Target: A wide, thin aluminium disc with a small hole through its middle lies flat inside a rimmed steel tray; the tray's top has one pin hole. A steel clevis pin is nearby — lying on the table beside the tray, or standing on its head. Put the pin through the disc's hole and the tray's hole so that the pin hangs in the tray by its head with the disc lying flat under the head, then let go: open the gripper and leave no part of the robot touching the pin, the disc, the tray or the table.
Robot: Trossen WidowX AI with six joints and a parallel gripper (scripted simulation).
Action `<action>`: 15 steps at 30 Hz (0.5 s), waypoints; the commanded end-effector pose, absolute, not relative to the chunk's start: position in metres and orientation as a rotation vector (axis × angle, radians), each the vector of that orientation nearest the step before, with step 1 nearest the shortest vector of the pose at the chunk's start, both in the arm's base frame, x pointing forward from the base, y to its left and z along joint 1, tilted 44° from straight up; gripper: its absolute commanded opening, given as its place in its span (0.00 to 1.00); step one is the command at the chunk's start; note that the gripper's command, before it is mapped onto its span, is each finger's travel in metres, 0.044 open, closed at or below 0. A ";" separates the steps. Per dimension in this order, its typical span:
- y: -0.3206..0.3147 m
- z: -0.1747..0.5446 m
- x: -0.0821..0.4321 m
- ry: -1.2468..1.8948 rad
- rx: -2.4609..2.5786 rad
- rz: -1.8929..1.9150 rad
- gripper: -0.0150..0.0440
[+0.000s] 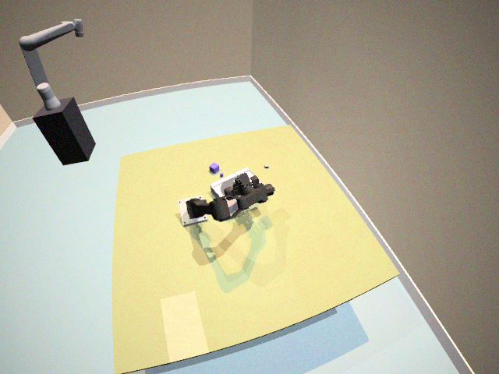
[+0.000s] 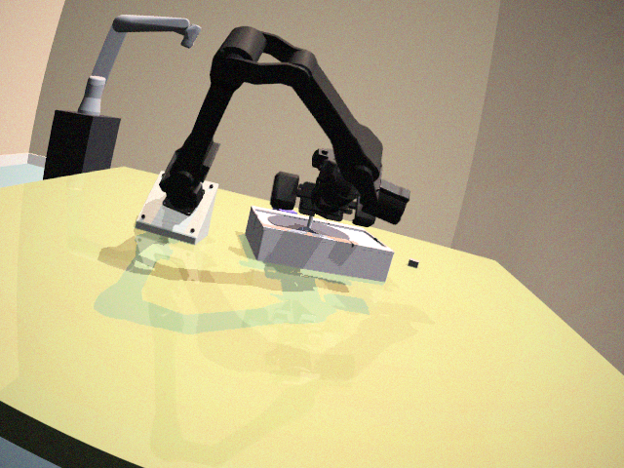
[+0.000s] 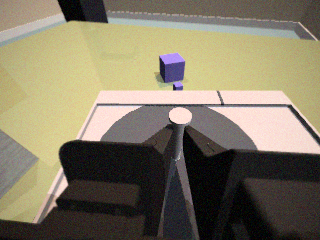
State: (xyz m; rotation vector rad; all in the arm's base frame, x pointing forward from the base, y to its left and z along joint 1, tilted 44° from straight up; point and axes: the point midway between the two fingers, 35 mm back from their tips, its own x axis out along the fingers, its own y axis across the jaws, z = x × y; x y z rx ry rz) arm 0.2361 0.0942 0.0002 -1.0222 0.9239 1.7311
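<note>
The end effector [image 2: 313, 214] [image 3: 178, 129] is closed on the clevis pin [image 2: 309, 221] [image 3: 179, 131], gripping it by the shank with the round head uppermost, above the fingertips; in the exterior view the shank shows near upright over the middle of the disc [image 2: 287, 221] [image 3: 127, 131]; whether its lower end has entered the hole cannot be told

The disc, grey and wide, lies inside the rimmed tray [image 1: 229, 178] [image 2: 322, 253] [image 3: 160, 97], within its pale rim, and the tray stands on the yellow table [image 1: 161, 257] [image 2: 453, 352] [image 3: 120, 65]

From the end effector the black arm [image 1: 221, 208] [image 2: 322, 108] arches back to a pale base plate [image 1: 183, 219] [image 2: 151, 223], just beside the tray

Beyond the tray's rim sit a purple cube [image 1: 214, 167] [image 3: 172, 68] and, near it, a much smaller purple cube [image 1: 221, 174] [image 3: 178, 86]; another tiny block [image 1: 266, 166] [image 2: 412, 263] lies apart from the tray

Farther out, off the table, a grey arm [image 1: 50, 35] [image 2: 151, 23] stands on a dark pedestal [image 1: 66, 132] [image 2: 70, 145]
</note>
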 end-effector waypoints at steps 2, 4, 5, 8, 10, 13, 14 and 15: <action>0.092 -0.001 0.237 0.921 -0.997 1.739 0.25; 0.092 -0.001 0.237 0.924 -0.999 1.738 0.25; 0.092 -0.001 0.237 0.931 -1.005 1.735 0.25; 0.093 -0.001 0.238 0.932 -1.017 1.732 0.25; 0.094 -0.001 0.239 0.933 -1.029 1.730 0.25; 0.095 -0.001 0.240 0.934 -1.035 1.729 0.25; 0.095 -0.001 0.240 0.934 -1.035 1.729 0.25; 0.095 -0.001 0.240 0.934 -1.035 1.729 0.25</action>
